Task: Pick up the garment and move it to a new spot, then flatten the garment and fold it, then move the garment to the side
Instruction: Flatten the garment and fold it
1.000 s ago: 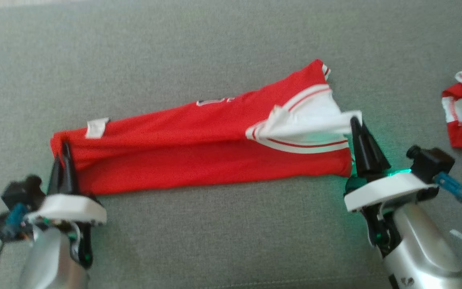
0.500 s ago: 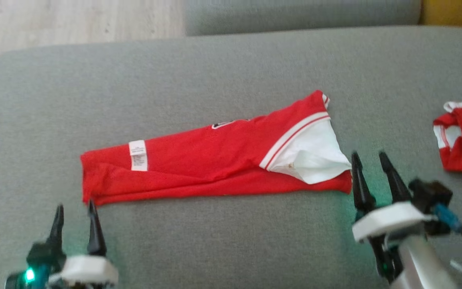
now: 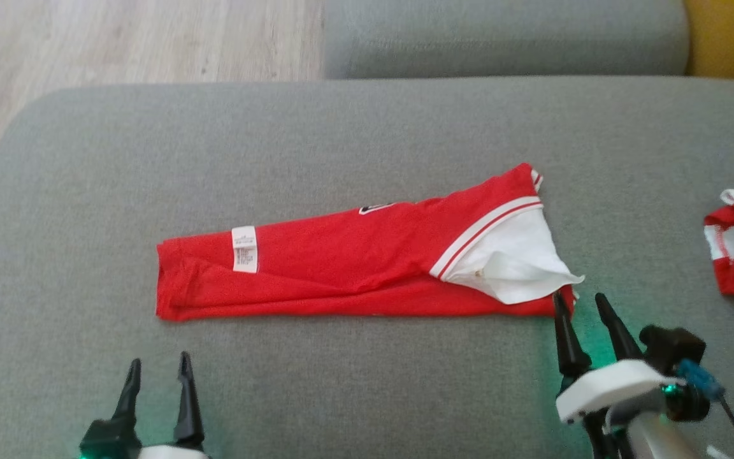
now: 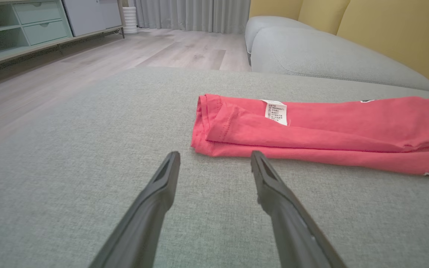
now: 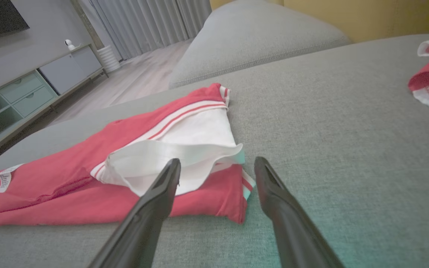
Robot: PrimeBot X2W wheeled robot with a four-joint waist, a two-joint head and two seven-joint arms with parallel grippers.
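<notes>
Garment point(image 3: 354, 268), folded lengthwise into a narrow strip at mid-cushion point(image 3: 341, 140), lies ungripped, with left gripper point(image 3: 158, 358) at 7 o'clock and right gripper point(image 3: 577, 296) at 4 o'clock, both spread and empty; cross-folding and the move aside apparently remain.

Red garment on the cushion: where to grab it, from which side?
I'd take the garment by its short ends: left gripper on the layered left end, right gripper on the red corner under the white flap. Come in low from the near edge; it lies as a long flat strip, and both open grippers face those ends.
</notes>
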